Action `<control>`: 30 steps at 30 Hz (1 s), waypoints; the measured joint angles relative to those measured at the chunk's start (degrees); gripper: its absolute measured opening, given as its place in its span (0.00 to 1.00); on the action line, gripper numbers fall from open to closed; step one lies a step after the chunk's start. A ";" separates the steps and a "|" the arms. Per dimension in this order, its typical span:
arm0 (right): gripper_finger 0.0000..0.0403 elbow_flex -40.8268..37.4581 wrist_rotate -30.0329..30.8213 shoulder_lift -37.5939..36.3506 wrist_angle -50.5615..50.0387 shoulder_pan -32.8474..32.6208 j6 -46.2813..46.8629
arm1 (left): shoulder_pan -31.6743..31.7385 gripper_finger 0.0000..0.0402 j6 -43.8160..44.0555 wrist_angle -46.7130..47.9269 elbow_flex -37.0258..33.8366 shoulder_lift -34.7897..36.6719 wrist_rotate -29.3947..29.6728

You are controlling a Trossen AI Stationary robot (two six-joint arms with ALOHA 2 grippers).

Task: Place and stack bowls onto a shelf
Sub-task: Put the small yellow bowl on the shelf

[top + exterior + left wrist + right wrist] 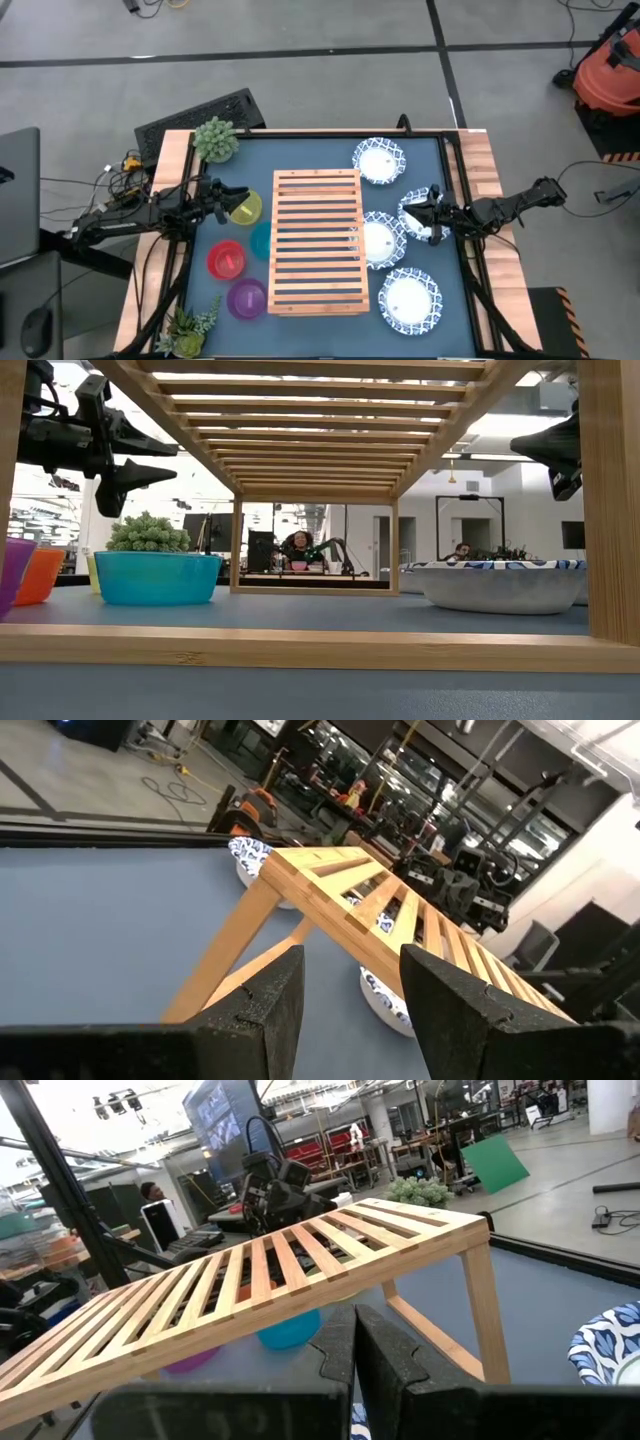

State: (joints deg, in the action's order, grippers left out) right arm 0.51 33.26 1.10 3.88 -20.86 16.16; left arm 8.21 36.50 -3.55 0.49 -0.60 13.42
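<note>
A dark blue tabletop (320, 150) edged in light wood sits on a grey floor, with an orange vacuum (608, 75) off at the far right corner of the room. At the table's middle stands the light-wood slatted shelf (318, 240), its top bare of bowls. Left of the shelf lie the four plastic bowls: the yellow bowl (245, 207) nearest the far end, the teal bowl (261, 240) partly tucked under the shelf's left edge, the red bowl (226, 260) beside it, and the purple bowl (247, 298) toward the near end. Right of the shelf are the white dishes with blue patterned rims: one dish (379, 160) by the far right corner of the shelf, one (381, 240) touching the shelf's right edge and partly beneath it, another (416, 212) just beyond that, and one (409, 299) by the near right corner. The left gripper (232, 196) hangs above the yellow bowl, left of the shelf, its fingers (262, 1010) spread apart and holding nothing. The right gripper (427, 210) hovers over the dish right of the shelf, its fingers (385, 1355) pressed together, empty. A small green potted plant (215, 139) stands beyond the shelf's far left corner, and a second plant (186, 330) sits at the table's near left corner.
</note>
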 joint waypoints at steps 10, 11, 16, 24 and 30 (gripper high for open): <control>0.09 0.00 -0.11 0.02 0.04 0.00 0.90 | 0.02 0.38 6.60 -0.52 0.24 -0.11 6.92; 0.09 0.02 -0.15 0.02 0.04 0.00 0.92 | 0.02 0.38 7.80 -0.47 0.24 -0.13 6.92; 0.09 0.00 -0.15 0.01 1.34 0.00 0.90 | 0.02 0.38 13.33 -0.11 0.26 -0.13 6.90; 0.09 0.50 1.48 0.01 5.67 0.00 4.75 | 0.00 0.38 13.49 0.24 0.42 -0.13 10.74; 0.09 0.63 4.51 0.00 11.01 0.00 6.38 | 0.02 0.38 16.02 -0.01 0.48 -0.13 18.87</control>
State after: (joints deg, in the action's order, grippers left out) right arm 1.15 37.77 1.10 14.89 -20.86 22.55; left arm 8.23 52.52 -3.56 0.97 -0.73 32.29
